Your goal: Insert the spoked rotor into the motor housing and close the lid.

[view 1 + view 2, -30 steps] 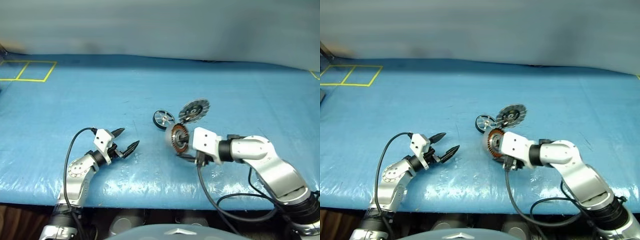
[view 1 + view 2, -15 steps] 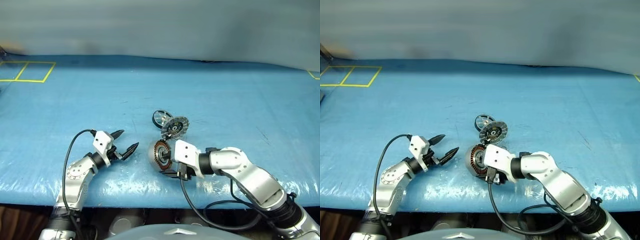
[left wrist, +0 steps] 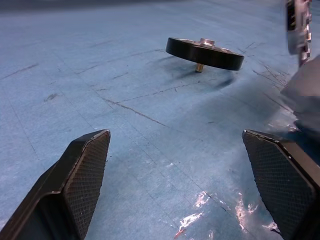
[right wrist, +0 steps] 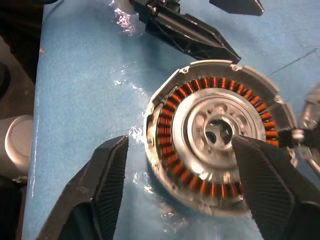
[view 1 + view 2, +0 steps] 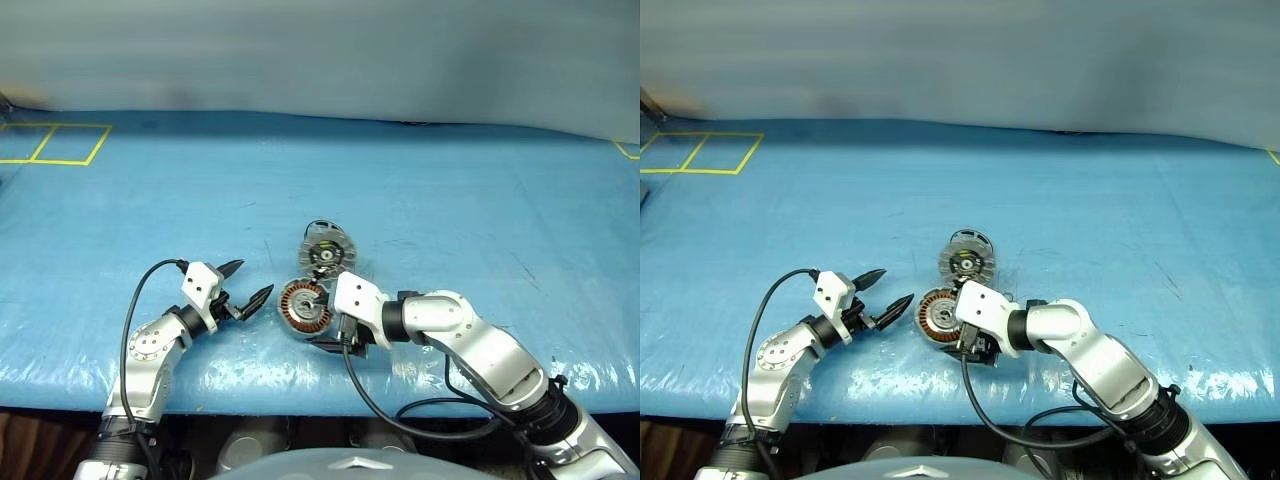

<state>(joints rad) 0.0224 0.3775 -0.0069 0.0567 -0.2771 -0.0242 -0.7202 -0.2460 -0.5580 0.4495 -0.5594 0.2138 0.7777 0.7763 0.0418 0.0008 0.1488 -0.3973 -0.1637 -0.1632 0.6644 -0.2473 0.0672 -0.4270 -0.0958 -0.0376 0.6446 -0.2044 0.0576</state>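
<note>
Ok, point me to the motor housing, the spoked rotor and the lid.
motor housing (image 4: pixel 215 132): right wrist view, on its silver hub.
spoked rotor (image 3: pixel 205 52): left wrist view, on its dark rim.
lid (image 5: pixel 325 256): left eye view, on its dark centre.

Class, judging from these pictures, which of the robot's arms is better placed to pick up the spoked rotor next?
Probably left: the left gripper is open and empty, facing the spoked rotor; the right gripper straddles the motor housing.

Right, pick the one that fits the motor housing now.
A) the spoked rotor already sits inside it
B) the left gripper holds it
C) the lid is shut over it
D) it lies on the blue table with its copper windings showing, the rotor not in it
D: the motor housing lies on the blue table with its copper windings bare, while the spoked rotor sits apart on the table.
</note>
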